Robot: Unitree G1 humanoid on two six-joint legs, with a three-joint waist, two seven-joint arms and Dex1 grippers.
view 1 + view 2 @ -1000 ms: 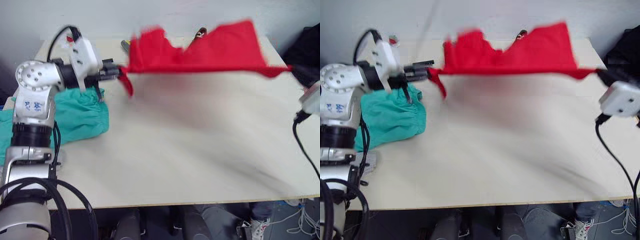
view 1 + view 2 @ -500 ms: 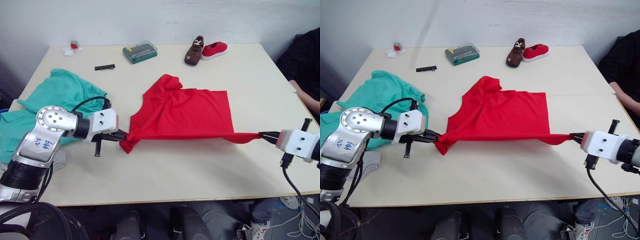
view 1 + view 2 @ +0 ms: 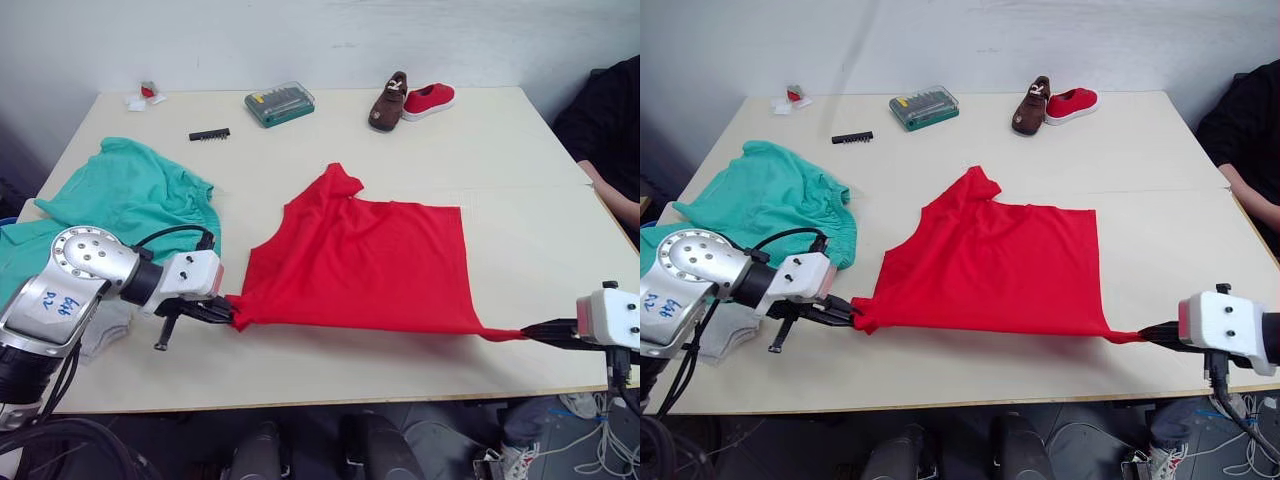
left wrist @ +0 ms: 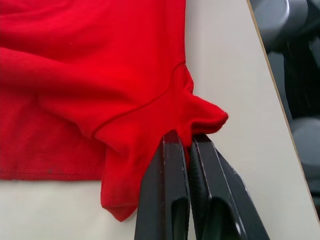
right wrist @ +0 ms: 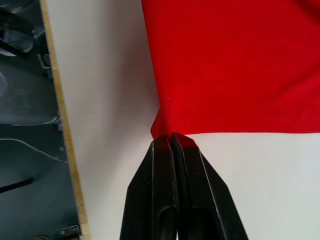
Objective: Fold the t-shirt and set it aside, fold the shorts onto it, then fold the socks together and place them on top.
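Pinching the t-shirt [image 3: 365,260] by two corners, my left gripper [image 4: 189,141] and right gripper [image 5: 172,136] should pull evenly, keeping it flat.

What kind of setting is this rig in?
Probably a lab or workshop bench, not a home: a plain light table against a bare wall, a screwdriver bit case and loose bit strip beside clothes props, cables on the floor.
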